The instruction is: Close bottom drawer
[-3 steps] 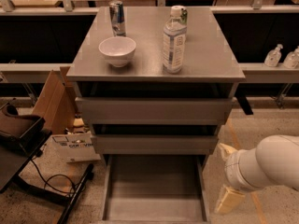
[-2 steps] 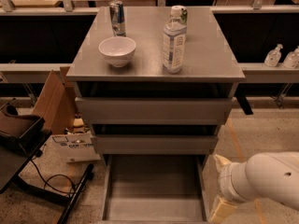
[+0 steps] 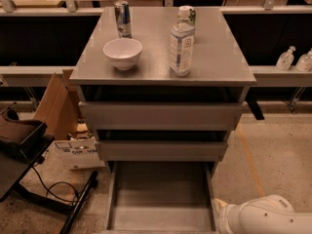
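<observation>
While the grey cabinet [image 3: 214, 57] and everything on it stands just as it did a second ago, the robot's white arm [image 3: 268, 217] has sunk lower, from beside the middle drawer's height down into the bottom right corner of the view, on the floor side of the cabinet. The bottom drawer [image 3: 161, 194] remains pulled far out toward the camera, its shallow grey tray bare and its front edge at the very bottom of the view; the middle drawer [image 3: 161, 150] and the top drawer [image 3: 161, 115] above it each stand out a little, showing dark gaps over their fronts. The gripper [image 3: 219, 209] sits at the arm's left end, just beside the open drawer's right wall. Most of it is now cut off by the lower edge, so how far open it is, and whether it holds or touches anything, cannot be told. A cardboard box [image 3: 56, 106] leans at the cabinet's left. On the top, unmoved, are a clear bottle [image 3: 182, 43], a white bowl [image 3: 123, 52] to its left, and a can [image 3: 123, 18] behind the bowl
</observation>
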